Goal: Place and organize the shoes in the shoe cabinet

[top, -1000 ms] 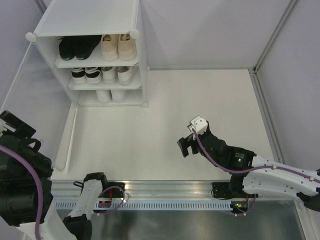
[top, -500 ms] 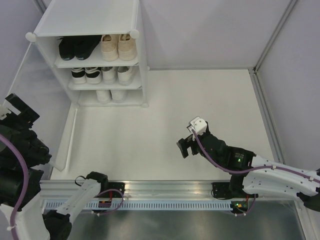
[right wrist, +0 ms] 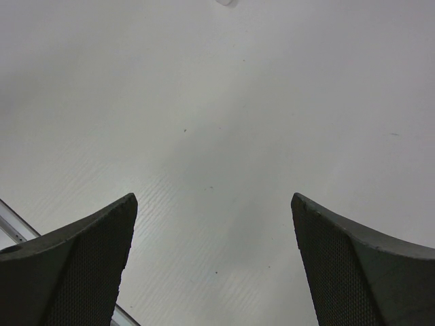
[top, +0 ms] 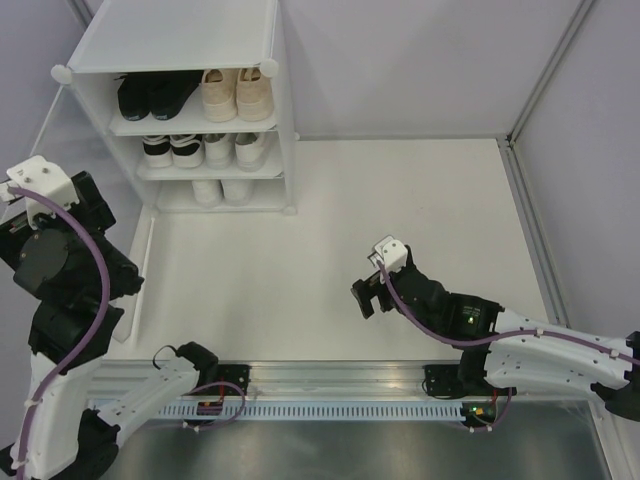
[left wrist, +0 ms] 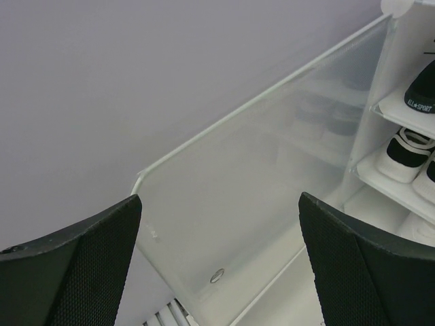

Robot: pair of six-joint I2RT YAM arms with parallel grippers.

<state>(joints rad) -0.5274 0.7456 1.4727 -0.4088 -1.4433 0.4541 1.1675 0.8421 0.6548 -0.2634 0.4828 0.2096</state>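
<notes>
The shoe cabinet (top: pixel 175 35) stands at eleven o'clock, holding ten shoes (top: pixel 218 149): black pair (top: pixel 155 95) and beige pair (top: pixel 237 93) on top, black-and-white pair (top: pixel 171 150) and white pair (top: pixel 236 149) in the middle, and seemingly a second white pair (top: pixel 222 191) below. Shelving looks finished; shutting the frosted door (left wrist: pixel 231 204), swung toward seven o'clock, seems next. The left gripper (left wrist: pixel 219 197) faces it, spread wide and empty; a push is called for. The right gripper (right wrist: pixel 214 197), at five o'clock, gapes empty.

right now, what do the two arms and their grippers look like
Both arms are alike: the left arm and right arm have black joint housings and white links, each with a purple cable looping along it and a white camera block at the wrist. The right arm shows a small green light. The gripper fingers are black with a fine mesh texture.
</notes>
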